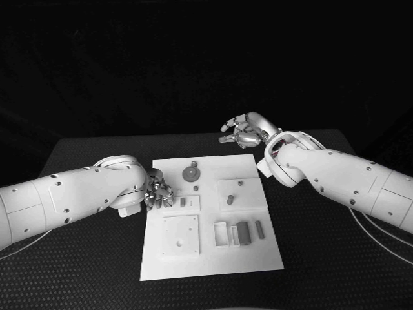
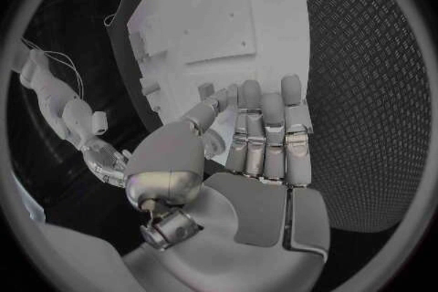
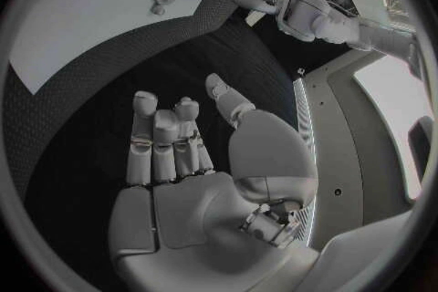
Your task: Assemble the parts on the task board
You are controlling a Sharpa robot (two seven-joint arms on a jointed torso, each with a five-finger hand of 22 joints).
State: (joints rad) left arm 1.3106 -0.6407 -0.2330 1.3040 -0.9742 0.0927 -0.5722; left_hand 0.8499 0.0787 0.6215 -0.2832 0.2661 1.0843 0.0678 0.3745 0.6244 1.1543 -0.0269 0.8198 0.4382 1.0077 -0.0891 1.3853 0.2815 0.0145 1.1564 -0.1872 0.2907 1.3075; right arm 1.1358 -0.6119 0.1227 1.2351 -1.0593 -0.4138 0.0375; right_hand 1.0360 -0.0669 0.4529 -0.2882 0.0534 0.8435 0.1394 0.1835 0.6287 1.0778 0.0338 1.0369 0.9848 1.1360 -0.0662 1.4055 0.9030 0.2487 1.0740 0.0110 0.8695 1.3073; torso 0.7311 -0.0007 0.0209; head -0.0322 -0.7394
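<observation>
The task board lies in the middle of the black counter, running from the centre of the head view down towards its lower middle. On it sit raised white square blocks and small grey parts: a round geared part near the board's upper left, a short peg standing in a square block right of centre, and a slim upright part beside two small white frames in the lower right of the board.

The left hand hangs at the board's left edge, left of centre in the head view, just beside a small grey part on a block there. In the left wrist view the fingers lie straight and close together over the board's edge, with the thumb tip close to the index fingertip; they grip nothing.

The right hand is above the board's upper right corner in the head view, over bare counter. In the right wrist view its fingers are stretched out side by side, the thumb spread away, and they are empty.
</observation>
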